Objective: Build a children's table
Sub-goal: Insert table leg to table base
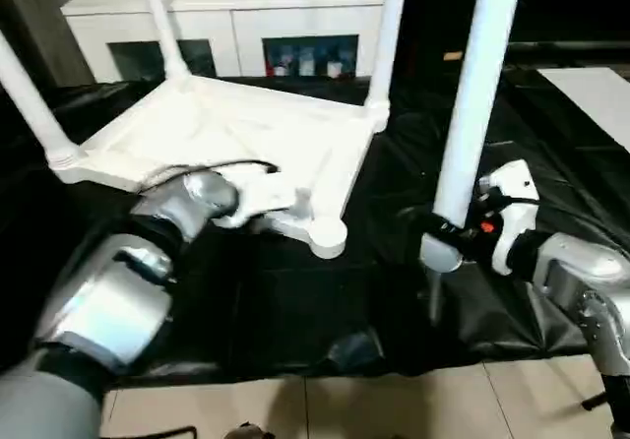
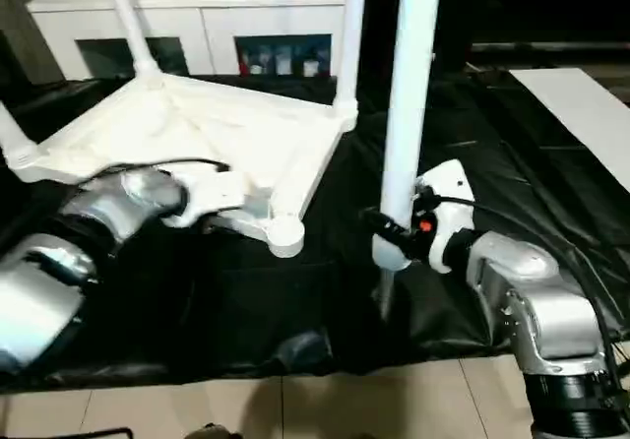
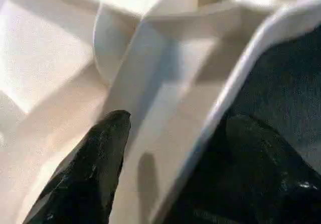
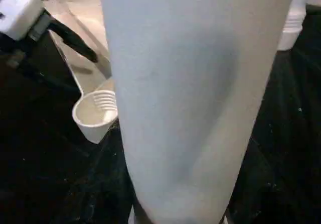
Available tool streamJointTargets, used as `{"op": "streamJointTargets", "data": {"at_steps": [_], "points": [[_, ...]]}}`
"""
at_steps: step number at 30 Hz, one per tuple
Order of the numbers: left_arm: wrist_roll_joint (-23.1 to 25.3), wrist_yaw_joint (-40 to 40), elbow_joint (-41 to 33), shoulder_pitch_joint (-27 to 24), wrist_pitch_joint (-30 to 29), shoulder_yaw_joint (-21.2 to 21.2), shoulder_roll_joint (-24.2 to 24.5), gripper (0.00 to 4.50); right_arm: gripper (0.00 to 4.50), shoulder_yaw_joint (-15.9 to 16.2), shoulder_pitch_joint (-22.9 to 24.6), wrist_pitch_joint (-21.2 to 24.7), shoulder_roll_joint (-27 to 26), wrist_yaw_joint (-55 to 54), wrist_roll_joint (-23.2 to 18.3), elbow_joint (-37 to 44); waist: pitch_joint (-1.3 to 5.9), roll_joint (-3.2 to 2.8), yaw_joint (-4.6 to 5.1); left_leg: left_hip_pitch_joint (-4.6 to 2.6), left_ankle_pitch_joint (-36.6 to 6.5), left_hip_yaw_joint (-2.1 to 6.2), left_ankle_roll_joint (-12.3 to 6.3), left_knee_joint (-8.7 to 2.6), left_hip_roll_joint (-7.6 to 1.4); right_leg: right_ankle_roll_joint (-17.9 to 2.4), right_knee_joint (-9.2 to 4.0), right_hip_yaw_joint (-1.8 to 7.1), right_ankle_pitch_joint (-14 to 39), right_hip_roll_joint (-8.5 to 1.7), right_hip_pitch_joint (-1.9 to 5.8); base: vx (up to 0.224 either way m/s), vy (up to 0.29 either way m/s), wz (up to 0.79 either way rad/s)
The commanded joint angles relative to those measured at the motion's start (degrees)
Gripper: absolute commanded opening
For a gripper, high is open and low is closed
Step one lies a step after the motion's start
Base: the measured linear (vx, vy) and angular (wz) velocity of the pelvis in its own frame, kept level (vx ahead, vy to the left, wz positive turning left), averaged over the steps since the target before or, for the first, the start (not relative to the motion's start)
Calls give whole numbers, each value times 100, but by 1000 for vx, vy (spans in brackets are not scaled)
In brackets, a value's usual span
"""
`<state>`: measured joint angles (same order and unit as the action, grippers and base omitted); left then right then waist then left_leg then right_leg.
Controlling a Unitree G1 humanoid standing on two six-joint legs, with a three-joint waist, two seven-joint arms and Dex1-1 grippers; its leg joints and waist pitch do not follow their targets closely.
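Fingers of the right gripper (image 1: 440, 230) were clamped around the thick lower end of the fourth leg (image 1: 474, 104), which stood nearly upright over the black-draped work table (image 1: 394, 301), its foot hanging just above the cloth near the table's front edge. Across from it, the left gripper (image 3: 175, 128) had its black fingers (image 3: 95, 169) spread astride the rim of the upturned tabletop (image 1: 226, 129), one inside on the ribbed underside, the other outside over the black cloth; whether they pinched the rim could not be told. Three legs already stood in their corner sockets, and the one empty socket (image 1: 328, 234) sat at the tabletop's near corner, facing up. That socket lay to the left of the held leg's foot and a little farther from the table's front edge, near but apart. The leg's long axis already ran roughly in line with the socket's opening, so the coming move probably called for a short sideways carry by the right arm, then a straight push down while the left steadied the rim.
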<state>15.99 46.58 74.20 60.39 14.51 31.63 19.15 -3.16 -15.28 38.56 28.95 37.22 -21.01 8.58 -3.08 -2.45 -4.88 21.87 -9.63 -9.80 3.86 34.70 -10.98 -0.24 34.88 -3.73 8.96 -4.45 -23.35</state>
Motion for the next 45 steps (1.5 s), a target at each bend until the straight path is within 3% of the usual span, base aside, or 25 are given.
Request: {"op": "streamJointTargets", "data": {"at_steps": [1,9,13,15,17,20,25,26,27,31,32,33,35,39,43,45], "points": [[47,60,90,-16,31,-72,-40,320,190,-37,-4,55,4,-41,-93,124,444,31,27,-94,-1322,47,-150,-365,-115,-1104,-500,206,1573,-313,356,0,0,0],[441,1077,322,-32,-352,158,-23,262,190,15,-44,33,63,57,-64,106,425,37,81,-103,-1438,56,-158,-386,-115,-1063,-532,201,1830,-335,350,0,0,0],[390,1379,335,4,-488,94,-14,233,190,62,-83,-18,71,67,-43,53,418,69,120,-93,-1460,58,-175,-392,-111,-1075,-541,196,1903,-340,356,0,0,0],[342,1514,331,24,-561,31,-31,228,190,84,-97,-46,70,73,-29,25,409,54,140,-96,-1477,57,-193,-390,-110,-1078,-549,197,1961,-340,351,0,0,0],[336,1667,316,53,-630,-27,-50,195,190,130,-130,-98,57,80,5,-34,400,91,143,-116,-1497,48,-214,-397,-107,-1081,-572,197,2099,-344,349,0,0,0],[486,1618,230,74,-668,0,-78,188,190,209,-209,-193,-4,89,60,-140,401,81,135,-122,-1473,52,-222,-403,-122,-1097,-558,201,2083,-351,343,0,0,0],[360,1943,104,-7,-857,-101,-157,144,190,263,-258,-236,-64,88,79,-210,409,86,104,-119,-1382,51,-235,-412,-132,-1158,-541,208,1931,-363,350,0,0,0],[162,2157,-25,-107,-1062,-262,-236,132,190,299,-281,-275,-100,91,85,-258,409,128,96,-113,-1357,49,-247,-417,-135,-1172,-536,206,1881,-365,357,0,0,0],[115,2199,-59,-134,-1114,-302,-254,118,190,310,-286,-287,-107,92,85,-271,409,103,84,-114,-1295,45,-265,-416,-139,-1252,-519,211,1771,-379,351,0,0,0],[-83,2008,-270,-418,-1503,-509,-369,99,190,383,-324,-380,-174,90,120,-377,414,112,55,-116,-1239,41,-312,-412,-153,-1326,-497,213,1624,-386,354,0,0,0],[-132,1941,-318,-506,-1621,-577,-387,81,190,401,-342,-393,-203,88,129,-398,403,144,48,-116,-1265,33,-332,-416,-156,-1329,-501,212,1676,-390,348,0,0,0],[-168,1885,-379,-591,-1731,-631,-395,81,190,412,-355,-404,-226,93,136,-414,408,128,39,-128,-1279,31,-327,-411,-155,-1329,-496,212,1724,-397,344,0,0,0],[-362,1744,-521,-778,-2048,-864,-425,77,190,429,-384,-429,-270,108,145,-453,371,138,37,-138,-1481,32,-293,-431,-142,-1155,-561,200,2277,-399,329,0,0,0],[-426,1345,-871,-996,-2366,-1076,-389,61,190,449,-430,-466,-296,123,156,-522,354,155,59,-139,-1662,54,-236,-455,-133,-955,-598,182,2727,-402,324,0,0,0],[-516,995,-1400,-1311,-2677,-1265,-407,54,190,430,-459,-483,-353,45,133,-581,327,157,187,-107,-1911,82,-211,-458,-86,-575,-698,106,3463,-389,298,0,0,0],[-566,910,-1837,-1566,-2659,-1340,-410,46,190,420,-453,-501,-383,22,147,-607,334,152,208,-100,-1938,108,-193,-468,-104,-514,-705,88,3549,-412,308,0,0,0]]}}
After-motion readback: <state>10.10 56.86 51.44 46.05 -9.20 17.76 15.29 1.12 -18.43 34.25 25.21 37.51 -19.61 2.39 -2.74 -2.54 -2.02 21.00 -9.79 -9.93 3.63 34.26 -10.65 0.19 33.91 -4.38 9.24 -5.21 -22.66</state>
